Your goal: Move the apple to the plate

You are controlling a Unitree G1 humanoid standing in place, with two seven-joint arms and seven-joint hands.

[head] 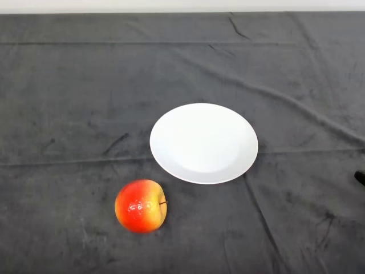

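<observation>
A red and yellow apple lies on the dark cloth near the front, its stem pointing right. Just behind it and to the right sits a round white plate with nothing on it. A small gap of cloth separates the apple from the plate's rim.
The dark wrinkled cloth covers the whole table, with folds running across the back right. The table's far edge runs along the top of the view. A small dark object pokes in at the right edge.
</observation>
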